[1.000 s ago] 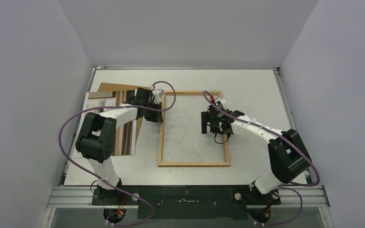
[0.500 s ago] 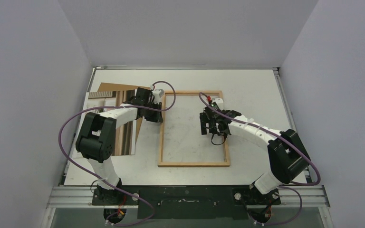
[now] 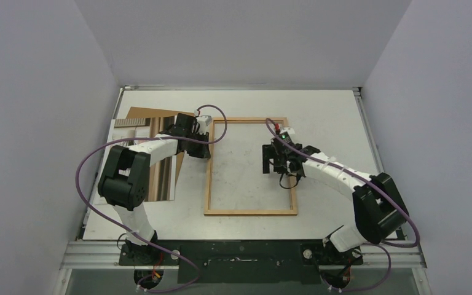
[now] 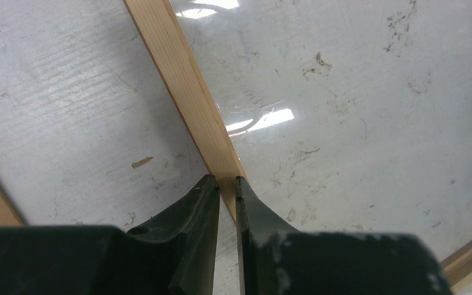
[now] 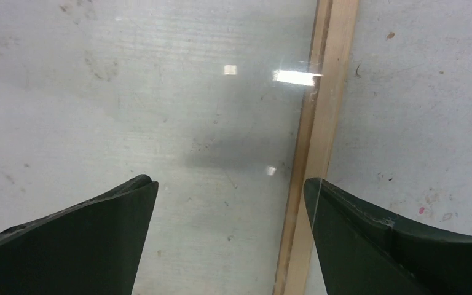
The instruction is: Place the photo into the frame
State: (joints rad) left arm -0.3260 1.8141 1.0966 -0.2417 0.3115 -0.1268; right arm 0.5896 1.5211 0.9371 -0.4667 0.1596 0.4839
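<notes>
The frame (image 3: 251,212), a narrow light-wood border round a clear pane, lies flat in the middle of the table. My left gripper (image 3: 200,151) is shut on its left border; in the left wrist view the wooden strip (image 4: 184,80) runs right in between the fingertips (image 4: 224,179). My right gripper (image 3: 275,162) hovers open over the right border (image 5: 319,123), jaws wide apart (image 5: 230,184) with the wooden strip between them. The photo (image 3: 160,178), striped side up, lies left of the frame, partly under my left arm.
A plain brown backing sheet (image 3: 142,113) pokes out behind the photo at the back left. The white tabletop (image 3: 332,117) is scuffed, and grey walls close it in on three sides. Purple cables loop off both arms.
My right arm has shifted slightly to the right over the frame's right side, its jaws staying open. The left gripper has not moved and keeps its grip on the left border.
</notes>
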